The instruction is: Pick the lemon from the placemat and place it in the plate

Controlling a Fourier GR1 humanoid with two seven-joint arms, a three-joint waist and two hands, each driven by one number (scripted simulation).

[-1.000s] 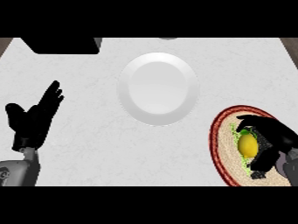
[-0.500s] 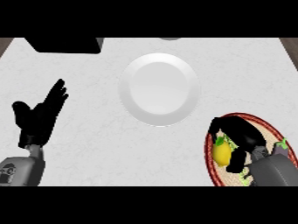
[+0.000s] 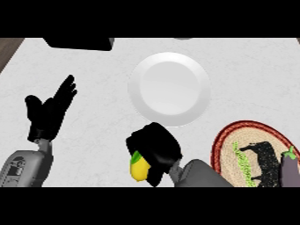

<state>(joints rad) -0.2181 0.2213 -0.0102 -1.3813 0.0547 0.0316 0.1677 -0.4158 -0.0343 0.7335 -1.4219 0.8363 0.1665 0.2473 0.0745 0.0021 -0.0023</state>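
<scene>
At far left, our left hand [image 3: 48, 112] rests open, fingers up. Lower centre, our right hand [image 3: 153, 149] curls around the lemon [image 3: 138, 169], off the placemat [image 3: 227, 140] and just short of the plate [image 3: 170, 88]. Releasing here would likely leave it on the counter.

Glossy white plate [image 3: 170, 88] lies on a pale, faintly marbled counter [image 3: 93, 70]; the round placemat [image 3: 233, 140] looks woven.
</scene>
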